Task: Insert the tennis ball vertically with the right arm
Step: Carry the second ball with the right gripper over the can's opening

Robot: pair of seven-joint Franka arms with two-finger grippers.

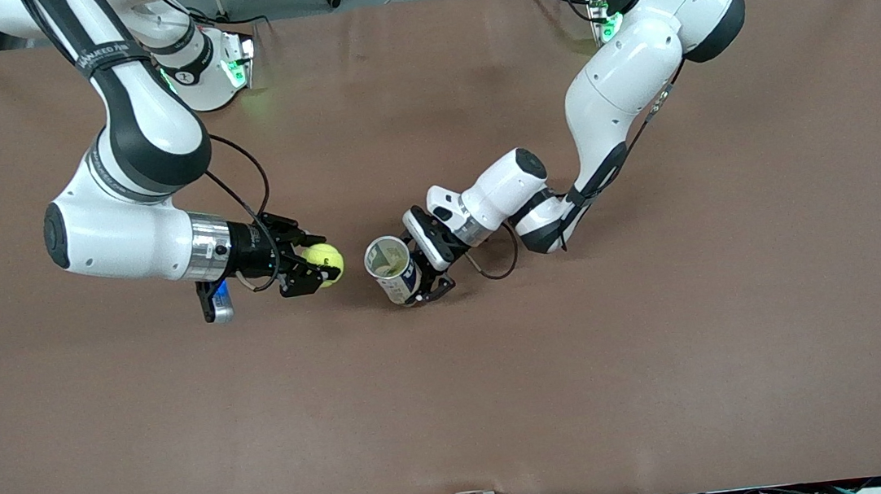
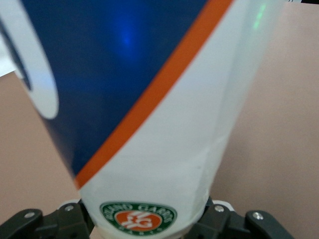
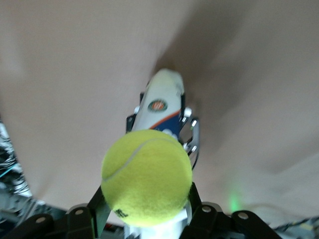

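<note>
Right gripper [image 1: 326, 269] jaws clamp the tennis ball [image 1: 324, 257]; left gripper [image 1: 421, 282] jaws clamp the tennis-ball can [image 1: 393, 269], whose Roland Garros logo [image 2: 138, 217] only wrist views show.

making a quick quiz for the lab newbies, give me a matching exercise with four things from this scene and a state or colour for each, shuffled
Things:
1. tennis ball
2. can
3. table
4. left gripper

States or colours:
A. brown, covered surface
B. yellow-green, held in the right gripper
C. white with a blue patch and an orange stripe, open mouth tipped toward the ball
D. fingers closed around the can's body

Pairs: 1-B, 2-C, 3-A, 4-D
</note>
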